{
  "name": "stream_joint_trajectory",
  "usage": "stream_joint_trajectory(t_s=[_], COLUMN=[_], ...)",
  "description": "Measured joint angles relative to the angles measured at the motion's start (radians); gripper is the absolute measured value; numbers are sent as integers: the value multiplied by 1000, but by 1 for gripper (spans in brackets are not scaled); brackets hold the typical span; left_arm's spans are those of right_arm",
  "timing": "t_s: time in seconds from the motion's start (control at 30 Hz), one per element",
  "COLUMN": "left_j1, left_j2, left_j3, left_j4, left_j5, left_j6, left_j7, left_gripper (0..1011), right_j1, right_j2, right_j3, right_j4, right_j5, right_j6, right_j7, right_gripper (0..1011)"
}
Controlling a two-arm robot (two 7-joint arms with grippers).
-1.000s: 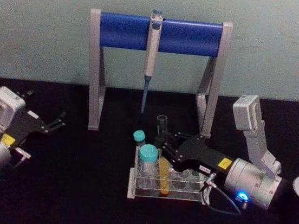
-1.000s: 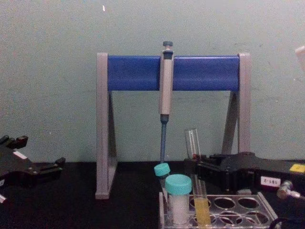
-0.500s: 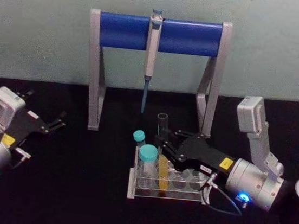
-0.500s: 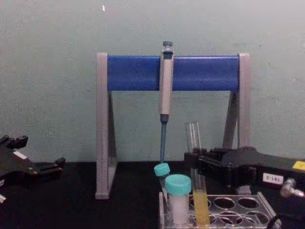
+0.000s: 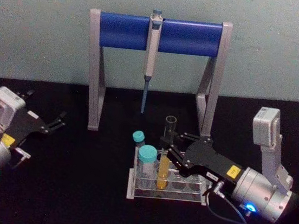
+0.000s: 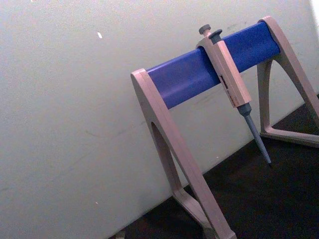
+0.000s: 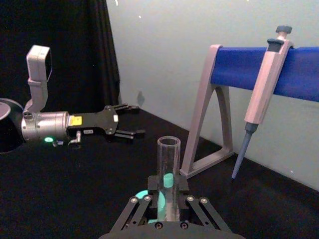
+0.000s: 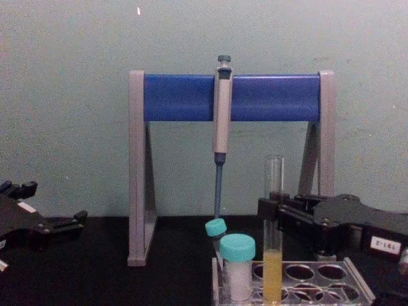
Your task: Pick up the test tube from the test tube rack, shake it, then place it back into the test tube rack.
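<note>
Chest view: right hand (image 8: 274, 212) grips test tube (image 8: 274, 178); left hand (image 8: 71, 223) idle.

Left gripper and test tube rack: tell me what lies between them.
In the head view, bare black table lies between the left gripper and the test tube rack; the pipette stand's leg stands farther back.

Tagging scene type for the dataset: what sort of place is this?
Probably a lab bench setup: a pipette hangs on a blue-and-grey stand, and a clear test tube rack holds teal-capped vials and the test tube of yellow liquid, gripped by the right claw; left claw parked.
</note>
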Motion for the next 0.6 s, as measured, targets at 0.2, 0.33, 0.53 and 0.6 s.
stream_joint_trajectory(t_s=[0.2, 0.33, 0.53, 0.6], left_j1=[0, 0, 0, 0], left_j2=[0, 0, 0, 0], left_j3=[0, 0, 0, 0], left_j4=[0, 0, 0, 0], left_j5=[0, 0, 0, 0], left_j6=[0, 0, 0, 0], left_j7=[0, 0, 0, 0], left_gripper=[1001, 1001, 1001, 1001], right_j1=[-13, -16, -17, -14], right_j2=[4, 7, 10, 9], right_j3=[13, 21, 41, 49], right_j4=[-19, -37, -74, -85], right_j5=[-6, -16, -19, -14], right_j6=[-22, -30, -41, -44], right_j7=[-2, -8, -12, -12], right_gripper=[228, 228, 228, 228])
